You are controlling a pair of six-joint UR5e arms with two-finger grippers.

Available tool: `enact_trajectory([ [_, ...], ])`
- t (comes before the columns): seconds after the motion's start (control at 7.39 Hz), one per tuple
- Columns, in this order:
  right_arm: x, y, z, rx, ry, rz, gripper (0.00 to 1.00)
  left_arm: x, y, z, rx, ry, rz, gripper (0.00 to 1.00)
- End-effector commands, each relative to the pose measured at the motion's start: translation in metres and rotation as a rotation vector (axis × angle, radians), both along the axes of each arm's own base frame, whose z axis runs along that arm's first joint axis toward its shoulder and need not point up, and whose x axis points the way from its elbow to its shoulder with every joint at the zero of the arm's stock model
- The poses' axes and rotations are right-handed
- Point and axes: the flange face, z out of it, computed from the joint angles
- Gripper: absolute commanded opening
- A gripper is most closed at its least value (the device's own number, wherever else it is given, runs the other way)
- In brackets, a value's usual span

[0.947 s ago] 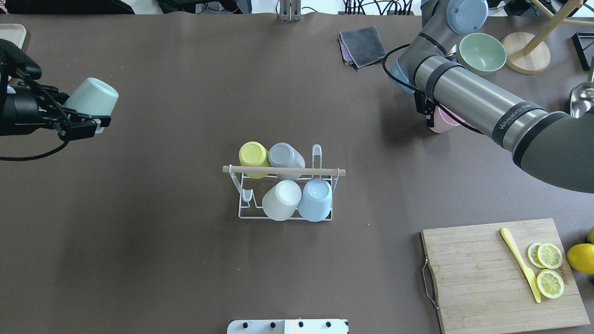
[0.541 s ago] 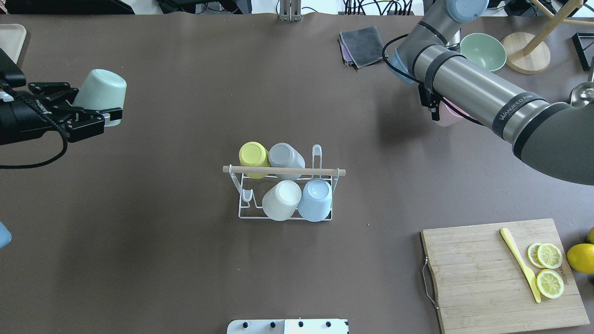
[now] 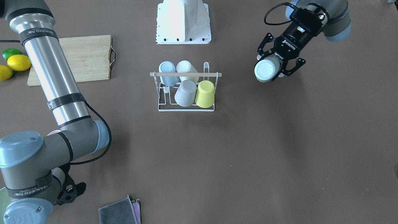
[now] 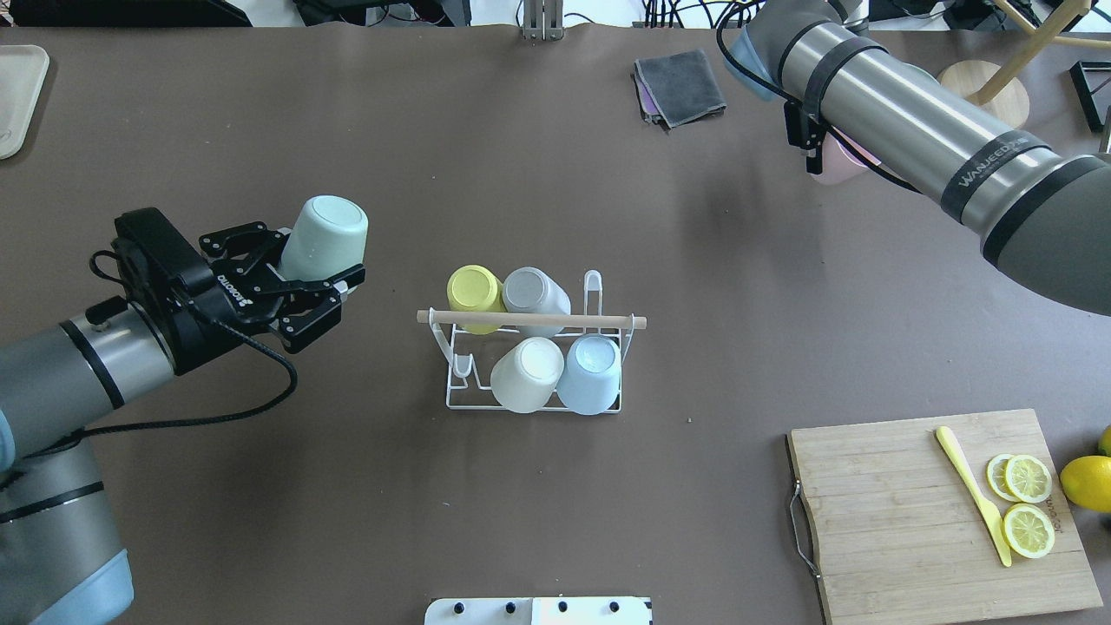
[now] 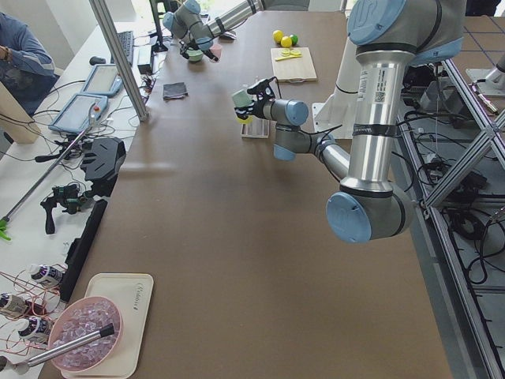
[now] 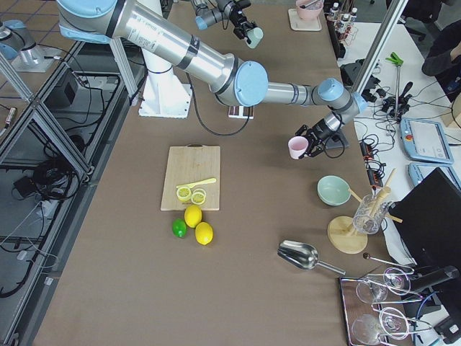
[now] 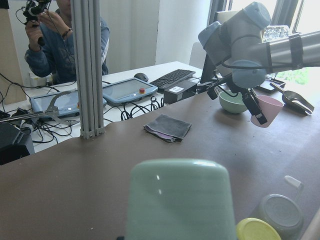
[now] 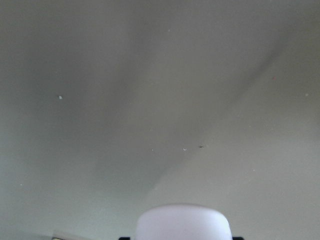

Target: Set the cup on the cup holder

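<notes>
Clearly the left gripper (image 4: 317, 256) carries the mint-green cup (image 4: 328, 224) in the air, well to the left of the cup holder (image 4: 531, 319). Its black fingers pinch the cup's side from both flanks. The cup is tipped with its flat base leading, probably so the open mouth can drop over a prong.

The holder is thin white wire with a pale wooden rod (image 3: 186, 74) across the top. It already bears four smooth, tapered cups, each mouth-down and leaning: yellow (image 4: 473, 291) and grey (image 4: 531, 291) in the far row, cream (image 4: 529, 373) and pale blue (image 4: 592, 371) in the near row. Two prongs look free, a tall loop (image 4: 593, 285) at the far right and a low one (image 4: 463, 365) at the near left. The near-left prong seems the closer fit for this arm.

The right gripper (image 7: 256, 110) grips a matte pink cup (image 7: 269, 107) above the table's far right, well away, likely waiting its turn.
</notes>
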Motion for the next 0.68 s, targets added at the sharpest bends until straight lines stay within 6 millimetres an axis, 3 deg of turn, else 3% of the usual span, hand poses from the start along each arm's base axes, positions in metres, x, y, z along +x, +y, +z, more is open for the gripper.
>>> enact_trajectory([
  [0.0, 0.021, -0.012, -0.038, 0.086, -0.041, 0.039, 0.0, 0.026, 0.041, -0.005, 0.069, -0.017, -0.113, 0.09],
  [0.14, 0.03, -0.011, -0.05, 0.119, -0.044, 0.075, 0.0, 0.034, 0.048, -0.011, 0.062, -0.003, -0.124, 0.09],
  [0.41, 0.041, 0.0, -0.058, 0.165, -0.055, 0.125, 0.0, 0.069, 0.062, -0.041, 0.068, 0.053, -0.081, 0.08],
  [0.54, 0.044, 0.005, -0.068, 0.183, -0.057, 0.155, 0.0, 0.082, 0.068, -0.042, 0.054, 0.053, -0.101, 0.08],
])
